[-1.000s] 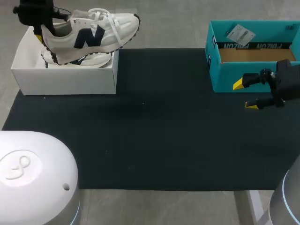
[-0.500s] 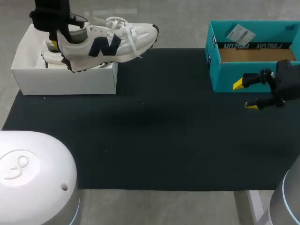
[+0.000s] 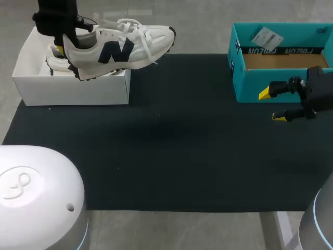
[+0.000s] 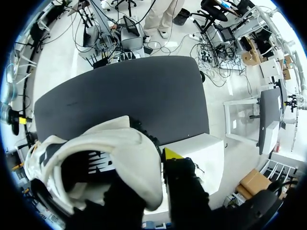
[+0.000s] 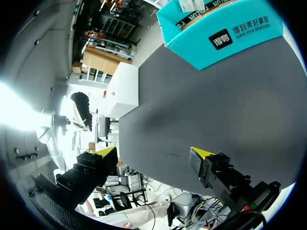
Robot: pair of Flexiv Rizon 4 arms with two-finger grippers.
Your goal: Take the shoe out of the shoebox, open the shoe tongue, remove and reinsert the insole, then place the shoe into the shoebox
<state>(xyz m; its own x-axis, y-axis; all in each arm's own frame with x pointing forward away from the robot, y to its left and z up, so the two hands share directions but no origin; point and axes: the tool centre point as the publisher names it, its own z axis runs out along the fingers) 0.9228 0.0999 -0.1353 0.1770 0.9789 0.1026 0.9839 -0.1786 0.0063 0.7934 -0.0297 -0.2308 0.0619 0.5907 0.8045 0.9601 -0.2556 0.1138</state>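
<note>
1. Grey surface (image 3: 171, 229) carried a dark mat (image 3: 171, 156). The white shoebox (image 3: 73, 89), the reference for all places below, sat on the mat's far left corner, open at the top.
2. A teal box (image 3: 244, 86) stood well apart from the shoebox, on the opposite far corner of the mat. It was open, with a brown cardboard floor showing.
3. The shoe (image 3: 125, 49), white with a dark letter on its side, was raised above the shoebox. Its heel was over the opening and its toe jutted past the shoebox wall that faces the teal box.
4. The left pincer (image 3: 61, 47) was over the shoebox and clamped on the shoe's heel collar. The left wrist view showed one finger inside the shoe and one yellow tip outside it.
5. The right pincer (image 3: 272, 105) hung far from the shoebox, just in front of the teal box. Its fingers stood wide apart with nothing between them.
</note>
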